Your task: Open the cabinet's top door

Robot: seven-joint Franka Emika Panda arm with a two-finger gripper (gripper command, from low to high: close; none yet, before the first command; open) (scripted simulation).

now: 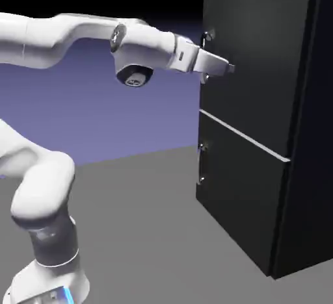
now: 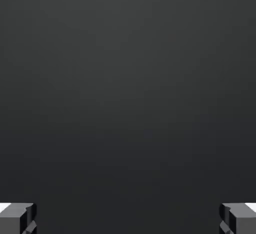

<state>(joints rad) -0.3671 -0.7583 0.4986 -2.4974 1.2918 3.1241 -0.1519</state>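
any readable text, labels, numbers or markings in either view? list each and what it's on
None: no words, numbers or signs can be read in either view.
The cabinet, its top door and the arm's gripper carry no labels.
The hand view shows only plain dark door surface between the open fingertips.

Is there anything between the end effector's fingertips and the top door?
Nothing: in the hand view only the bare black top door shows between the open end effector's fingertips.
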